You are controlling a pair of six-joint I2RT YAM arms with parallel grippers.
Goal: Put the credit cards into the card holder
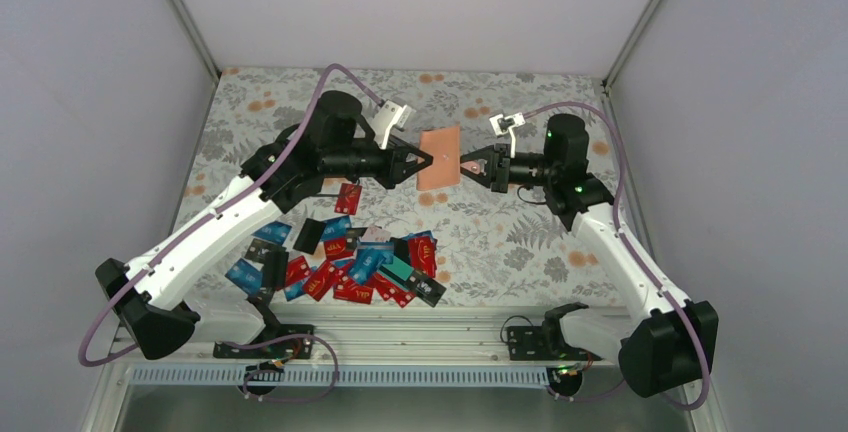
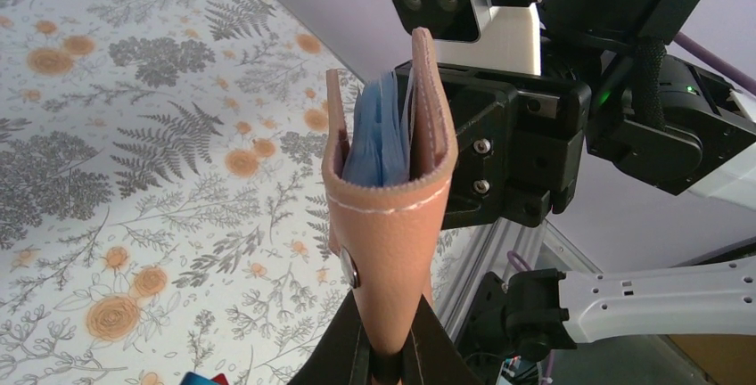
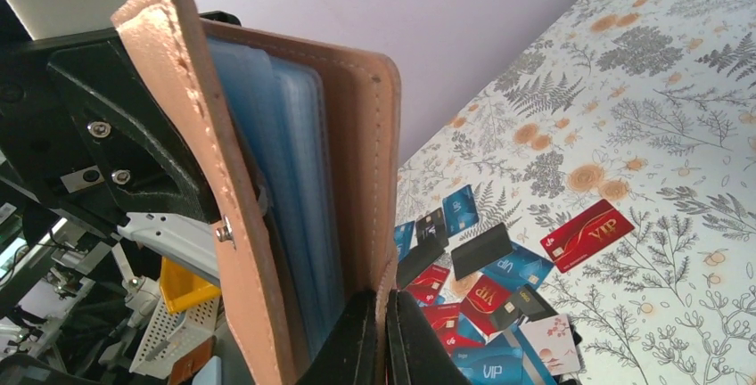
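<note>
Now the arms face off head-on, left gripper (image 1: 418,162) and right gripper (image 1: 468,166) both pinching the card holder (image 1: 439,158); red credit cards (image 3: 588,234) read VIP.

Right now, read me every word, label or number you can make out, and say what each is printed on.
"VIP" on the lone red card, lying by itself.
"VIP" on the piled red card.
"VIP" on the upper blue card.
"VIP" on the lower blue card, at the picture's bottom edge.
Print on the other cards is too small to read; the card holder shows no text.
</note>
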